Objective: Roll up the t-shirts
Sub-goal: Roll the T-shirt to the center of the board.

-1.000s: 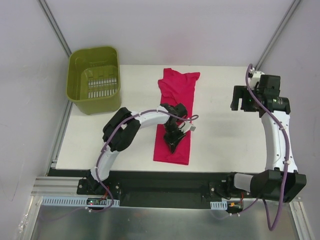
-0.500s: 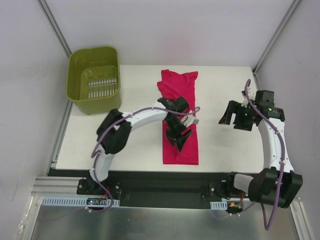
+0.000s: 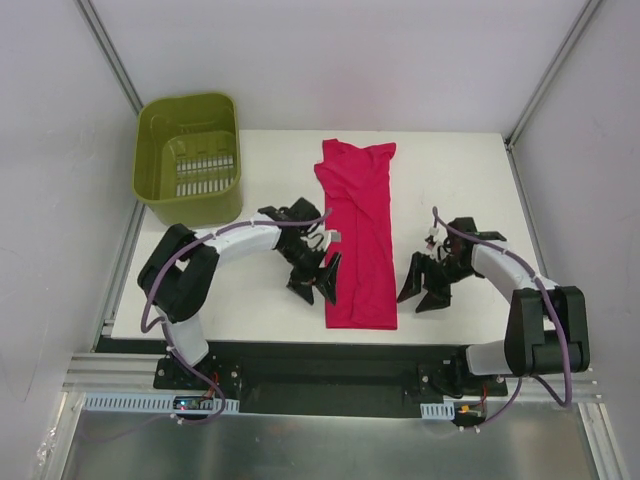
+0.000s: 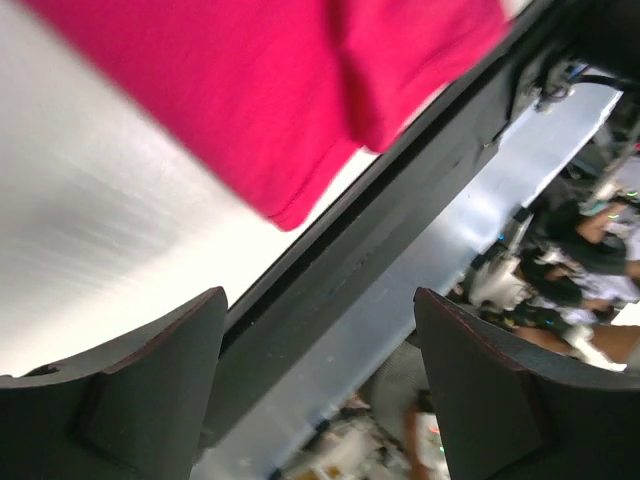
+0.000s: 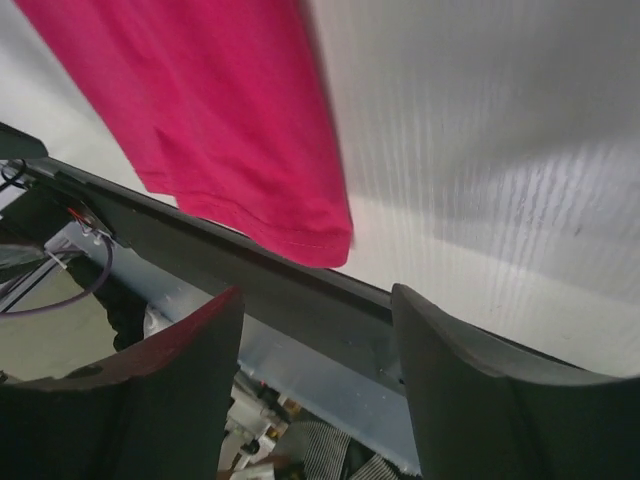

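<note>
White table, green basket at far left; t-shirt lies mid-table as a long narrow strip; left gripper and right gripper flank its near hem, jaws apart, holding nothing; best to pinch both hem corners level, then roll tight.

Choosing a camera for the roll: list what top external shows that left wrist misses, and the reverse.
Top external only: the green basket, the right arm, and the whole t-shirt, folded into a long strip. Left wrist only: the strip's near corner close up, seen past the open left jaws, and background clutter off the near edge. Both: magenta shirt on the white table.
</note>
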Robot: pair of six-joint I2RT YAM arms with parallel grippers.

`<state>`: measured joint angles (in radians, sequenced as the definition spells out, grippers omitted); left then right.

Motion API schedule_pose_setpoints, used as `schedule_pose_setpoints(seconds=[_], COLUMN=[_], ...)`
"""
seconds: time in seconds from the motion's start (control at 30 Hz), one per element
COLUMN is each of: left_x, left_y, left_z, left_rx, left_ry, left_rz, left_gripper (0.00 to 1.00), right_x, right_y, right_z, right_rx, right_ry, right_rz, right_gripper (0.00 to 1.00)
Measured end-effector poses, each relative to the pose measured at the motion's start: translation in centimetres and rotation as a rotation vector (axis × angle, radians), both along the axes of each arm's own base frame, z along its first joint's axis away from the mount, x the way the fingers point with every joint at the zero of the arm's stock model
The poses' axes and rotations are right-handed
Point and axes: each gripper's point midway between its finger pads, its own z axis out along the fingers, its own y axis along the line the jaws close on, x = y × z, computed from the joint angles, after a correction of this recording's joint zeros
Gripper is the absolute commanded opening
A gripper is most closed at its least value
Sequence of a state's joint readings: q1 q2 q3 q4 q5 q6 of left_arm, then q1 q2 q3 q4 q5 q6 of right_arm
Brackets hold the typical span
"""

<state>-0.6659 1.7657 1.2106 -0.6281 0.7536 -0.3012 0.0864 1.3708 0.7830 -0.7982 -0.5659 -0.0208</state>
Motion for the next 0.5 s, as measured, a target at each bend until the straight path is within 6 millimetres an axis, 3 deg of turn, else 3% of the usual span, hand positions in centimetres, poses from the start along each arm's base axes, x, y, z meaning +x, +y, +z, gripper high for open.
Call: schedule_pose_setpoints(seconds=[0.1, 0.2, 0.5], left_x=[-2.4, -3.2, -4.8], left_y=[0.9, 0.9, -1.2], left_z=[-3.0, -4.6, -6.1], left_rx=[0.053, 0.048, 0.01], left_ry=[0.125, 0.179, 0.225], left_rz=[0.051, 0.106, 0.127], left_gripper=[0.72, 0.67, 0.52], right_x=[-2.4, -4.2, -5.3], right_y=[0.4, 0.3, 2.3], right_z=[-1.8, -3.4, -4.8], right_rx=[-0.012, -0.022, 0.0], right_ry=[0.092, 0.174, 0.246], right_rz=[0.003, -0.011, 0.016], right_gripper=[0.58, 0.55, 0.47])
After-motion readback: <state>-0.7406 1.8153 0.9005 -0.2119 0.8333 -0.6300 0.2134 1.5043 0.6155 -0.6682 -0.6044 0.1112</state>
